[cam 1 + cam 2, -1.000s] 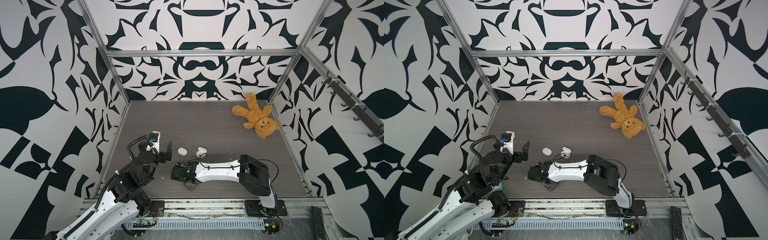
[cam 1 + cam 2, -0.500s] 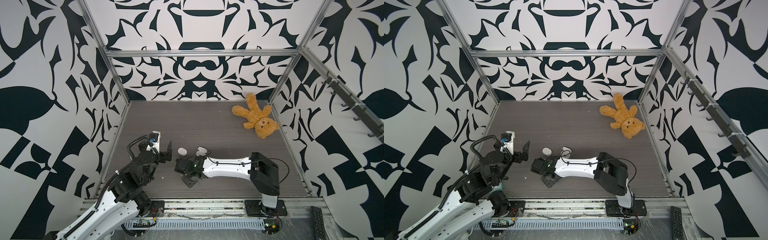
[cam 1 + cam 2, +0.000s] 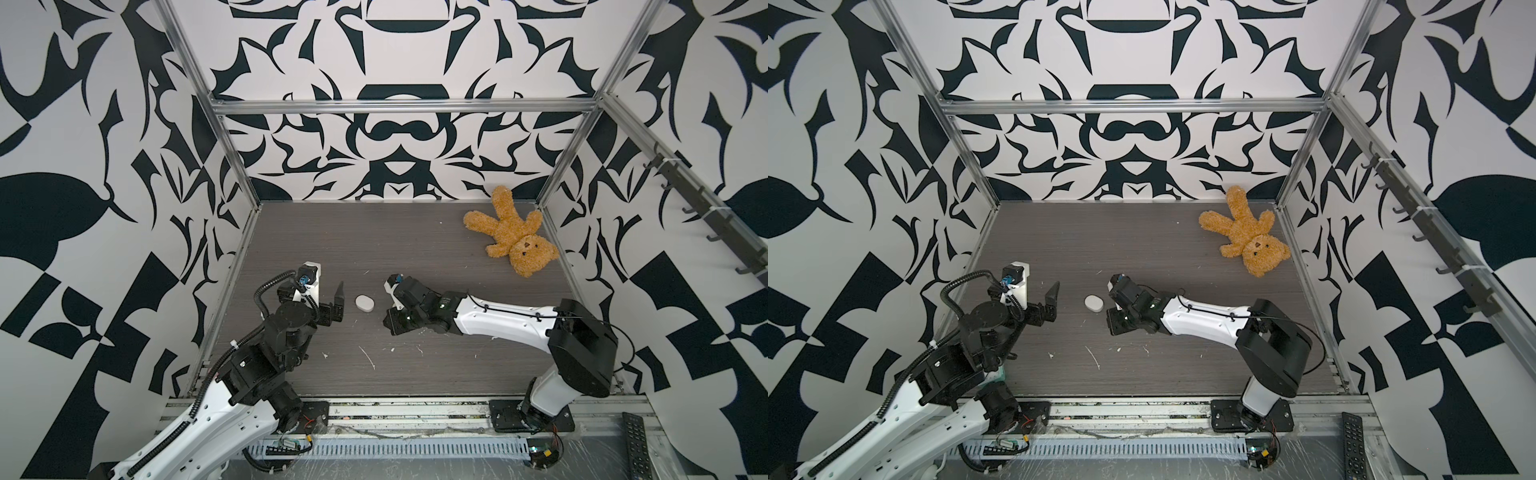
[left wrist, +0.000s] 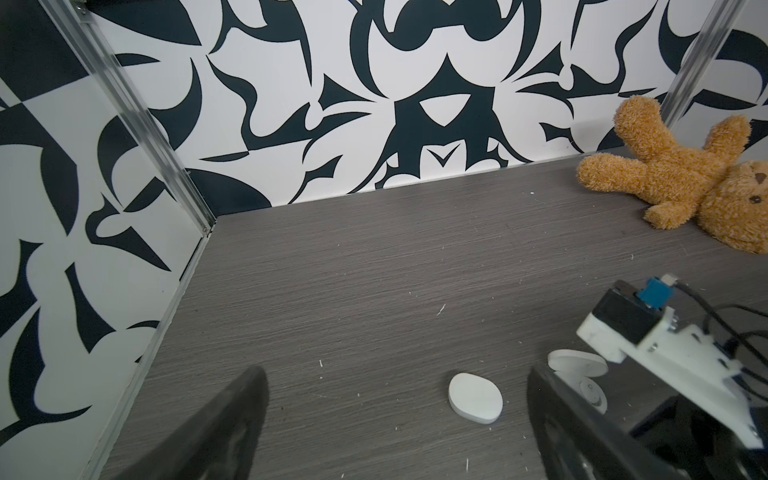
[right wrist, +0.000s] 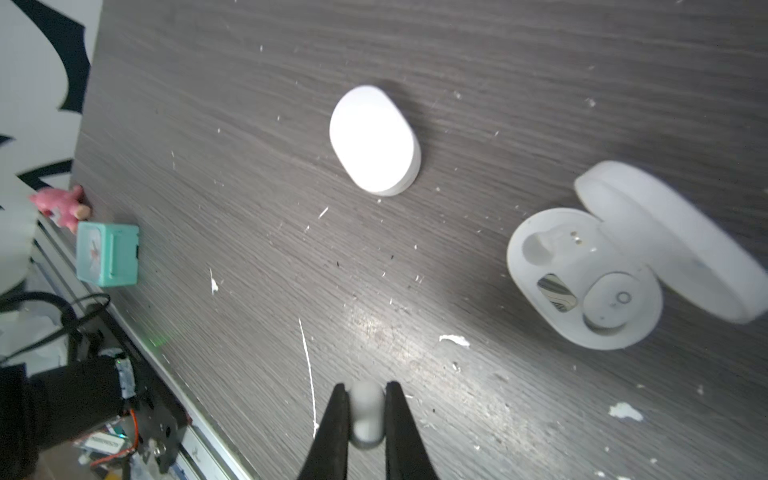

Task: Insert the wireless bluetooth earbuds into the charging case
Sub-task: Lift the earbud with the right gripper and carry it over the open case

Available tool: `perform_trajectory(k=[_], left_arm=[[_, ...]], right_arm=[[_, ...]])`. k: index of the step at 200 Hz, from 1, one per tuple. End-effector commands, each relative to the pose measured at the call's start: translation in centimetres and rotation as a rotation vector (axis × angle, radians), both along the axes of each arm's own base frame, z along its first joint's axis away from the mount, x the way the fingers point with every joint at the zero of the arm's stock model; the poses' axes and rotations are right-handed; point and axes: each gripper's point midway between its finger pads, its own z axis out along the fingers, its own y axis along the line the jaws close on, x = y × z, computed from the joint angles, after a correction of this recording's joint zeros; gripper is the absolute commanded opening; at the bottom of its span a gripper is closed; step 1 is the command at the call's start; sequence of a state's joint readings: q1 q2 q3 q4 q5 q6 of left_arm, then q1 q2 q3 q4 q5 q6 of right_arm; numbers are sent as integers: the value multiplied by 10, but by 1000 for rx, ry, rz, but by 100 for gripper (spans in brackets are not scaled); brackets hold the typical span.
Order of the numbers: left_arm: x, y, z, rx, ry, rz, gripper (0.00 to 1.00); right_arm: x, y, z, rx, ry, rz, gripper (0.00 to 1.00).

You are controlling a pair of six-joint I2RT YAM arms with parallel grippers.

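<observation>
Nearest to us, our left gripper point(image 4: 395, 374) hung wide apart with nothing in it, over the dark grey wood-grain counter point(image 3: 374, 241). Our right gripper point(image 5: 366, 387) was pinched tight on one tiny white glossy plastic earbud point(image 5: 365, 415). Between the two grippers a closed white oval plastic case point(image 3: 364, 303) lay flat on the counter. Near it sat an open white charging case point(image 5: 582, 282) with its lid tipped back. A second white earbud point(image 5: 609, 301) sat snug in one of its hollows. The pinched earbud was apart from that open case. Far back by the right corner, a fluffy brown teddy bear point(image 3: 511, 237) lay face up.
</observation>
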State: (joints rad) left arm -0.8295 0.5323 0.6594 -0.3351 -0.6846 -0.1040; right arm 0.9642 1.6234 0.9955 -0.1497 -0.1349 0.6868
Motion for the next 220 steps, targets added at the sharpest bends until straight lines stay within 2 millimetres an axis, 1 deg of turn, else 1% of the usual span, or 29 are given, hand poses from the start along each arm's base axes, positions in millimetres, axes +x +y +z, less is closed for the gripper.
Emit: perform_trajectory(k=[1, 31, 51, 66, 78, 119, 143, 188, 204, 220], left_arm=[[1, 2, -5, 14, 5, 14, 99], [2, 2, -6, 14, 7, 12, 99], [1, 1, -6, 14, 8, 11, 99], [1, 1, -6, 11, 7, 9, 99], [1, 0, -6, 11, 7, 7, 99], [1, 1, -5, 11, 6, 7, 99], [1, 0, -6, 11, 7, 5, 99], [1, 0, -6, 12, 8, 3, 99], [1, 0, -7, 12, 9, 4, 99], [1, -1, -6, 11, 8, 1, 99]], right_arm=[[19, 12, 36, 167, -81, -69, 13], [35, -1, 44, 232, -152, -176, 14], [42, -13, 39, 238, -159, -244, 14], [44, -15, 36, 257, -159, -264, 14], [47, -20, 30, 256, -157, -294, 14], [59, -30, 25, 291, -172, -363, 13], [64, -29, 22, 305, -168, -369, 13], [68, -25, 10, 320, -142, -397, 13], [69, -27, 6, 318, -138, -414, 13], [71, -33, 0, 299, -136, -447, 13]])
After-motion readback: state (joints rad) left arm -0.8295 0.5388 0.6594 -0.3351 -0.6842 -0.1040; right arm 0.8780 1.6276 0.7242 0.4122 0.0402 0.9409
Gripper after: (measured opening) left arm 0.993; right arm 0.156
